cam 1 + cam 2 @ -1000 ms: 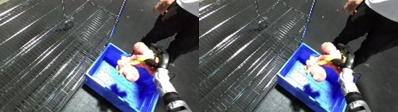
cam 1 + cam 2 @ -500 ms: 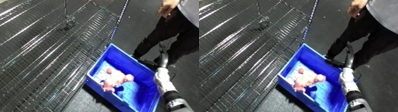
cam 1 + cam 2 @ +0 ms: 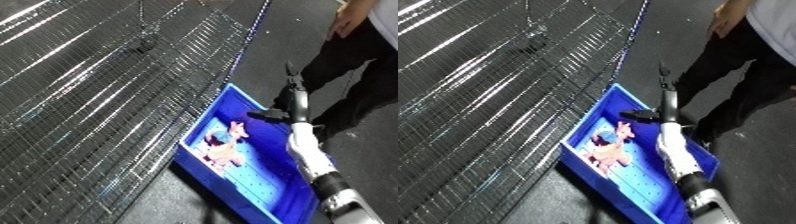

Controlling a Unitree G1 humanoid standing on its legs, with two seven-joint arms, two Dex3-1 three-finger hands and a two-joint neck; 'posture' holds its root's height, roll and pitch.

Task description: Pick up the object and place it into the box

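Wire rack [image 3: 98, 95] lies on the floor at left. Blue bin [image 3: 266, 195] sits just beside its right edge. Pink plush toy [image 3: 226, 145] lies inside the bin, toward the rack-side wall. Right forearm reaches up over the bin's right rim; right hand [image 3: 293, 97] fingers straight and extended, holding nothing, apart from the toy.

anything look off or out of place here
Nothing stands out. The pink toy lies inside the blue bin, not spilled over its rim, and the bin looks undamaged beside the wire rack. The right hand hovers over the bin holding nothing.
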